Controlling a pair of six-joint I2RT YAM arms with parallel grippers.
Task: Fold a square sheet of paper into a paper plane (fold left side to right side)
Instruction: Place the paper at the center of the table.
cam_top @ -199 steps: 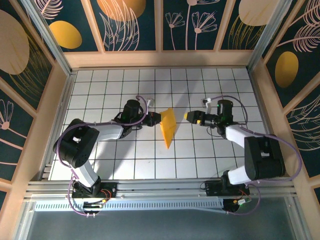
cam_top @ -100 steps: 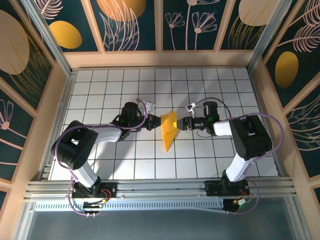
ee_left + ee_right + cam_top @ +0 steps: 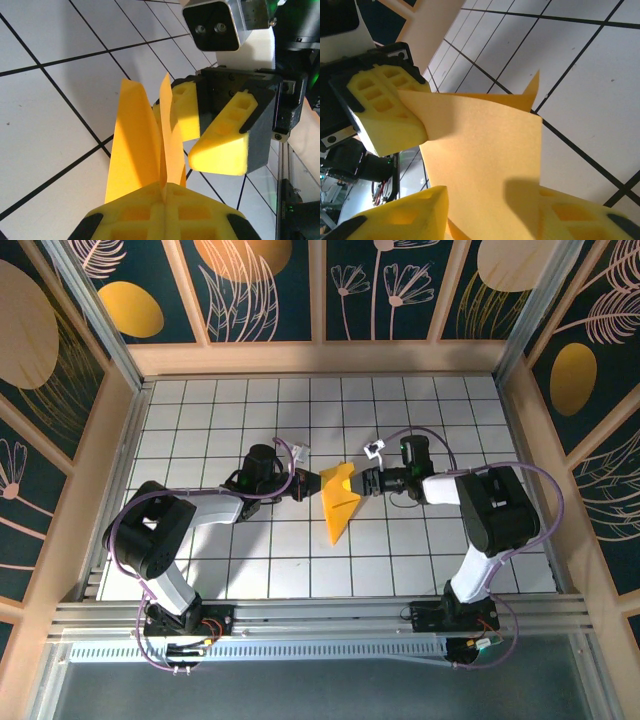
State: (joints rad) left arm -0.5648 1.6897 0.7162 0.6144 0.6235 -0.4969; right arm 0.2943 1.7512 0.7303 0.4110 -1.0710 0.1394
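**Left arm** [image 3: 150, 535] and **right arm** [image 3: 500, 510]: black cylindrical joint housings are joined by white link shells. Purple cables [image 3: 558, 502] are looped along each arm, and red wiring is seen at the bases [image 3: 185, 625].

**Left gripper** [image 3: 162, 200] and **right gripper** [image 3: 192, 132]: yellow fingers [image 3: 220, 150] moulded with square recesses are carried in black mounts. A silver-white camera housing [image 3: 212, 25] with two round apertures is fixed above the right gripper.
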